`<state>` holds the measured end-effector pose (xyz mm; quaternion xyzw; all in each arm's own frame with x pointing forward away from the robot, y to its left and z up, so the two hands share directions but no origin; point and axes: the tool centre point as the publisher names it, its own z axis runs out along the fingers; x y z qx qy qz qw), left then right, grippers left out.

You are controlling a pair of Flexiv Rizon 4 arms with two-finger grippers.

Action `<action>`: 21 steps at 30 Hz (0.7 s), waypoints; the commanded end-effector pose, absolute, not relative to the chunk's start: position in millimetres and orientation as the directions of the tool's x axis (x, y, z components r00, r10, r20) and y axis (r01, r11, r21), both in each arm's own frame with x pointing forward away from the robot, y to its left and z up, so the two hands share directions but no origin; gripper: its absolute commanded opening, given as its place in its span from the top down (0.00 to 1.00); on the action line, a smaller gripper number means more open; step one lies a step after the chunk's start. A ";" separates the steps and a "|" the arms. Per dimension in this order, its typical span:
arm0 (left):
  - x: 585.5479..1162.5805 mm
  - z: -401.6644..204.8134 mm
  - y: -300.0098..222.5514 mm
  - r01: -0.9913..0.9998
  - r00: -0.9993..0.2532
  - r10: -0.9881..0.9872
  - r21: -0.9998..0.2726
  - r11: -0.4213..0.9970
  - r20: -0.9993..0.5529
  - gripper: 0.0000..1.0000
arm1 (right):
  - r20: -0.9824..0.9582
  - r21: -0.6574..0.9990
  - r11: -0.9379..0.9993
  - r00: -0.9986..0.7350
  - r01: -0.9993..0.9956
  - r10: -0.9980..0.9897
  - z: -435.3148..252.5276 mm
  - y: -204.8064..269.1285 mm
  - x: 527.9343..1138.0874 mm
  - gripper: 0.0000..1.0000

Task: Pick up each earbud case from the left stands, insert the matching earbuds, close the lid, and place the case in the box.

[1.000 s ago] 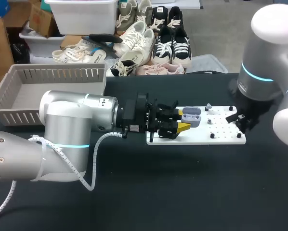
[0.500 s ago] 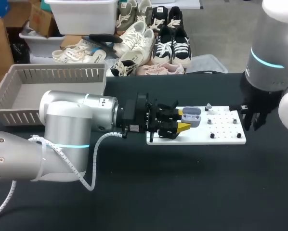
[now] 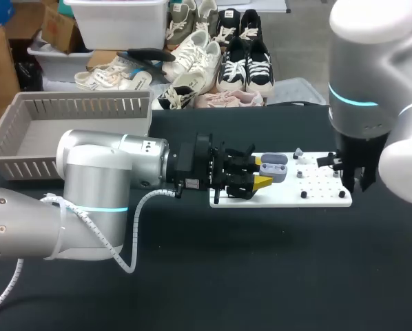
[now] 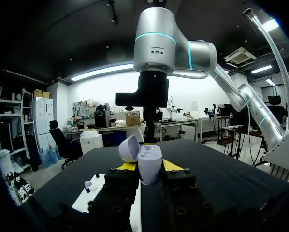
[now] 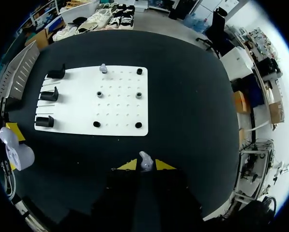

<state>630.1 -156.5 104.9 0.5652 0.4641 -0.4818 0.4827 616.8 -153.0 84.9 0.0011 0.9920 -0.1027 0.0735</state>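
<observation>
Lavender earbud (image 5: 144, 159), seemingly pinched by right hand (image 5: 145, 166), moved back toward board (image 5: 116, 104); left hand (image 4: 149, 166) grips case (image 4: 149, 153)

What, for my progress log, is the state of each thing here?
Lavender earbud case: lid open, clamped in left gripper.
Small grey earbud: gripped by right gripper.
Second grey earbud: resting on white pegboard.
Three black stands: unoccupied.

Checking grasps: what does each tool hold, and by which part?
Left tool grips the open case by its body; right tool, an earbud by one end.
</observation>
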 end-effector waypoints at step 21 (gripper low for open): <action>630.0 104.8 -157.2 0.990 0.106 0.061 0.099 -0.101 -0.993 1.00 | -0.205 -0.233 0.913 -0.935 0.335 0.290 93.2 -142.9 607.4 1.00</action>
